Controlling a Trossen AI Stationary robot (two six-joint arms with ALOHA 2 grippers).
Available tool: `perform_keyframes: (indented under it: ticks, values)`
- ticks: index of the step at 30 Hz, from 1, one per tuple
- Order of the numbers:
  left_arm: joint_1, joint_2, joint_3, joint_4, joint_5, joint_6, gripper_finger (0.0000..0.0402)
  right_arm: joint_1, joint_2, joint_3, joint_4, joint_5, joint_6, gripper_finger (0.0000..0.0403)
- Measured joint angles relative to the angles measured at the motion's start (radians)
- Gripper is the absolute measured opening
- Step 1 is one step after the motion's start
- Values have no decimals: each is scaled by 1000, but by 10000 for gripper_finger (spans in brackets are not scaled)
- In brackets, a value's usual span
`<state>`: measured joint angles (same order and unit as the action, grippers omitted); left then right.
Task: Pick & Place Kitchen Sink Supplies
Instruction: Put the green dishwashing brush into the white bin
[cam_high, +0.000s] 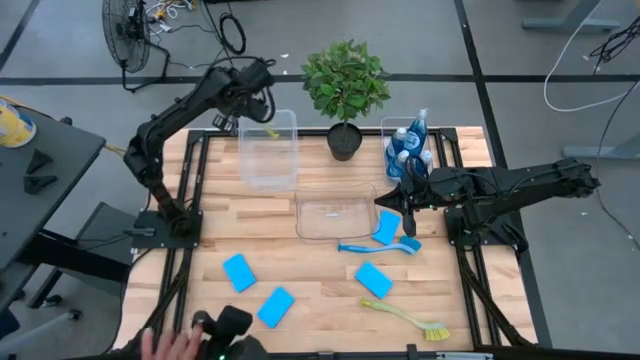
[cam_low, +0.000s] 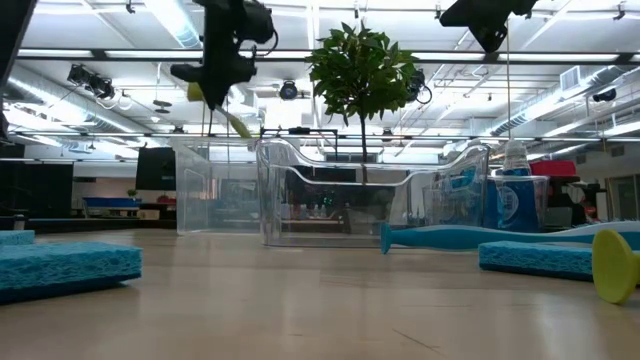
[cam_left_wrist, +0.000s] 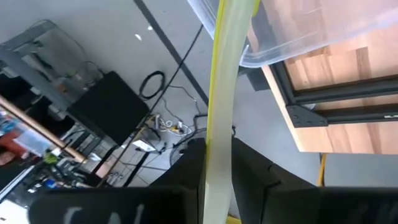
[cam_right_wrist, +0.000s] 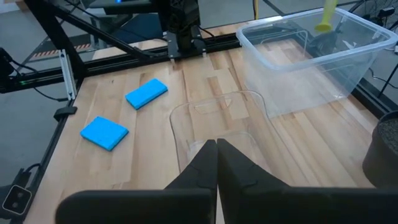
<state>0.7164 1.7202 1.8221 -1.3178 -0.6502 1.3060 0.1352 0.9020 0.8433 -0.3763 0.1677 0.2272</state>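
My left gripper (cam_high: 256, 92) is shut on a yellow-green dish brush (cam_low: 232, 115), held high over the far end of the tall clear bin (cam_high: 268, 150). My right gripper (cam_high: 396, 199) is shut and empty, hovering over the right end of the low clear tray (cam_high: 335, 216). A blue brush (cam_high: 380, 246) and the other yellow-green brush (cam_high: 412, 320) lie flat on the table. One blue sponge (cam_high: 386, 227) lies by the blue brush and three others (cam_high: 240, 272) lie nearer. The blue-liquid bottles (cam_high: 410, 145) stand in a clear bin at the far right. My left gripper pinches the brush's handle (cam_left_wrist: 217, 155) between its two fingers (cam_left_wrist: 255, 171). From there the handle runs out toward the bin's rim (cam_left_wrist: 280, 46). The brush is lifted clear and hangs tilted below the gripper, its handle's end above the bin's opening.
A potted plant (cam_high: 345, 90) stands at the far edge between the two bins. A person's hand (cam_high: 155, 345) shows at the near left edge, beside a dark device. Bare wood lies between the near sponges and the tray.
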Motion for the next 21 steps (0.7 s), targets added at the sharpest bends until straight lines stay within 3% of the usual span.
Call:
perform_keyframes:
  ticks: [21]
  values:
    - [39,225,0,-3,18,68,59,0,0,0,-18,-1,26,4]
